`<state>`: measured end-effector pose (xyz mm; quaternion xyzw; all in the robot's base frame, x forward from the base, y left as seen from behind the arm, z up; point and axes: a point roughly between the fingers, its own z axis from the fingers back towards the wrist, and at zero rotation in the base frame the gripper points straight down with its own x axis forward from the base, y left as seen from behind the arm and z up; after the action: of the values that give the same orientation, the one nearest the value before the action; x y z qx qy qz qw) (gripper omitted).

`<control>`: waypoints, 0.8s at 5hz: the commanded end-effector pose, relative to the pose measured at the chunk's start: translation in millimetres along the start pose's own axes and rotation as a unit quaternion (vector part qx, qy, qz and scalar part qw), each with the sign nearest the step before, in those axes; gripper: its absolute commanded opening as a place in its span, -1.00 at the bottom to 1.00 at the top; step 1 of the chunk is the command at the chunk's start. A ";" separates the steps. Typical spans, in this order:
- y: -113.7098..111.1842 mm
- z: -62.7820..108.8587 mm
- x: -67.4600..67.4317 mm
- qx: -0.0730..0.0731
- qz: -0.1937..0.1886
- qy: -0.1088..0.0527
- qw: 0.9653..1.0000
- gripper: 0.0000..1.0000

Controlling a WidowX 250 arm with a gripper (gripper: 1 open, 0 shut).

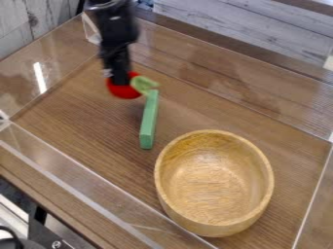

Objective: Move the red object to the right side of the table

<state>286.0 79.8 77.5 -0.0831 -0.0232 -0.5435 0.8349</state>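
Observation:
The red object (pixel 123 89), a small rounded toy fruit with a light green leafy stem, hangs just above the table (pixel 78 146) in the upper left. My black gripper (pixel 119 78) points straight down from above and is shut on the red object. The fruit's green leaf sticks out to the right of the fingers, over the top end of a long green stick. The gripper's fingertips hide the fruit's top.
A long green stick (pixel 148 121) lies on the wood just below and right of the fruit. A large wooden bowl (pixel 215 181) stands at the lower right. Clear acrylic walls (pixel 39 68) border the tabletop.

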 end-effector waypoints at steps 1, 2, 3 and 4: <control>0.2 27.5 46.3 0.042 -0.049 0.011 0.998 -1.00; -9.3 23.3 93.7 0.041 -0.101 0.017 0.994 -1.00; -21.6 10.0 140.5 0.033 -0.157 0.021 0.987 -1.00; -35.2 -8.1 181.8 0.021 -0.207 0.021 0.978 -1.00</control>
<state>318.6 -101.2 78.0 -0.0647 -0.0035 -0.7080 0.7032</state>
